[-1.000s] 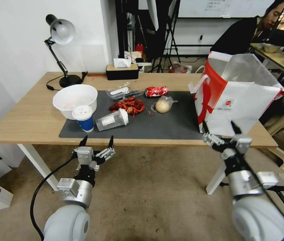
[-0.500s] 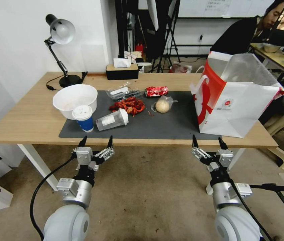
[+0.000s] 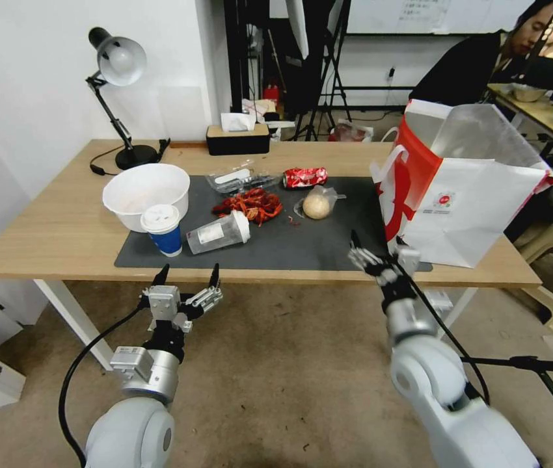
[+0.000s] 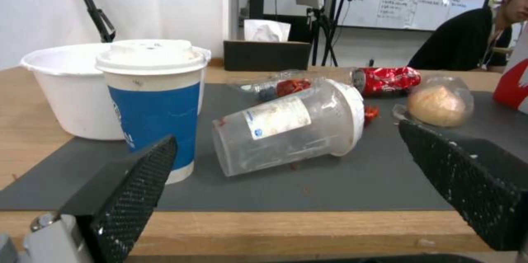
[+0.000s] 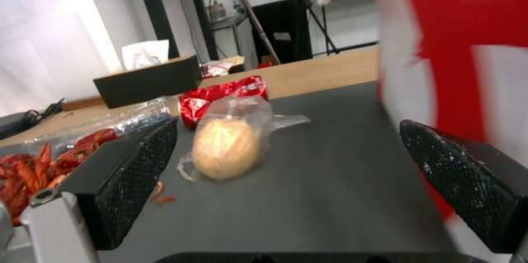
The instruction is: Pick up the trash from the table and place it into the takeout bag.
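Grey mat (image 3: 328, 244) edge: R hand (image 3: 376, 250) open, empty, beside takeout bag (image 3: 465, 208).

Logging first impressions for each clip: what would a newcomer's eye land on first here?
Probably the tall takeout bag standing at the table's right end, then the red crayfish shells mid-mat among cups and a white bowl. The open right gripper reaches over the near edge beside the bag; the open left gripper waits below it.
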`<state>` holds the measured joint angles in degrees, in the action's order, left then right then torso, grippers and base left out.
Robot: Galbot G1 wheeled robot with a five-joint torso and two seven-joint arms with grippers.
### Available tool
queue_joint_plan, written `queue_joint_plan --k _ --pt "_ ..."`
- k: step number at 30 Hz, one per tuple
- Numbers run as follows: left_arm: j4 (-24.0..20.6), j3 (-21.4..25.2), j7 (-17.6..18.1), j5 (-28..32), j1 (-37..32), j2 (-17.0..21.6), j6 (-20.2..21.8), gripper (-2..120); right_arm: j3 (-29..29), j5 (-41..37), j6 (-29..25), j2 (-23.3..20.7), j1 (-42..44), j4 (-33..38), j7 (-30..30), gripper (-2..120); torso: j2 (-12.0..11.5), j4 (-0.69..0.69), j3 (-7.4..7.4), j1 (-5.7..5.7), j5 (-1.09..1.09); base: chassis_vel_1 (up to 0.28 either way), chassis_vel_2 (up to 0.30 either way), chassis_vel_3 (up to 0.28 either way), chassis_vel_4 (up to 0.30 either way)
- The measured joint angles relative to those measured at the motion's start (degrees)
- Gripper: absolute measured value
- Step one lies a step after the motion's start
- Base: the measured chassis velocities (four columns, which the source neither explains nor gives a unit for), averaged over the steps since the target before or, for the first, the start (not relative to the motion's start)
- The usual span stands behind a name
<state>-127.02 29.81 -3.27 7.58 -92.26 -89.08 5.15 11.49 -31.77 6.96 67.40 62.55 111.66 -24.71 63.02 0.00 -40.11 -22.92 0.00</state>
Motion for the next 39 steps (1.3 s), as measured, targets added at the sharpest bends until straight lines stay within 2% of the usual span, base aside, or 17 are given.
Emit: queue_joint_plan --k 1,8,15,20,23,31,37,39 --pt "0.0 0.0 0.0 0.0 0.0 0.0 0.0 100 0.0 0.0 0.0 0.0 0.0 0.0 0.0 100 0.0 0.0 0.0 0.0 0.0 0.0 0.0 0.0 0.0" --pt "0.1 0.2 0.0 -0.5 -0.4 -0.7 -0.7 100 -7.3 -7.9 4.8 1.7 -14.0 -9.9 -6.0 100 0.0 0.01 0.0 0.0 0.0 0.0 0.0 0.0 0.0" --pt "0.1 0.5 0.1 -0.6 -0.7 -1.0 -1.3 100 -10.3 -13.3 8.0 3.1 -22.4 -16.0 -8.8 99 0.0 0.01 0.0 -0.01 0.0 0.0 0.0 0.0 0.0" --pt "0.1 0.6 0.1 -0.6 -0.6 -1.1 -1.4 100 -11.8 -15.1 9.4 3.6 -25.2 -18.7 -10.0 98 0.0 0.0 0.0 0.0 -0.01 0.0 0.0 0.0 0.0" --pt "0.1 0.6 0.2 -0.6 -0.5 -1.3 -1.4 100 -13.4 -17.2 10.5 4.3 -27.9 -22.2 -10.7 92 0.0 0.0 0.0 -0.01 -0.01 0.0 0.0 0.0 0.0" --pt "0.4 0.8 0.2 -0.6 -0.4 -1.4 -1.5 100 -15.3 -18.4 12.0 6.7 -31.1 -29.0 -11.2 92 0.0 0.0 0.0 -0.01 0.0 0.0 0.0 0.0 0.0" --pt "0.5 1.0 0.4 -0.6 -0.4 -1.4 -1.7 100 -15.5 -18.6 12.7 7.8 -31.6 -31.1 -11.7 77 0.0 0.0 0.0 -0.01 0.0 0.0 0.0 0.0 0.0" --pt "0.7 1.1 0.5 -0.6 -0.4 -1.3 -1.9 100 -15.4 -18.6 12.7 7.9 -31.5 -31.2 -11.7 67 0.0 0.0 0.01 0.0 0.0 0.0 0.0 0.0 0.0"
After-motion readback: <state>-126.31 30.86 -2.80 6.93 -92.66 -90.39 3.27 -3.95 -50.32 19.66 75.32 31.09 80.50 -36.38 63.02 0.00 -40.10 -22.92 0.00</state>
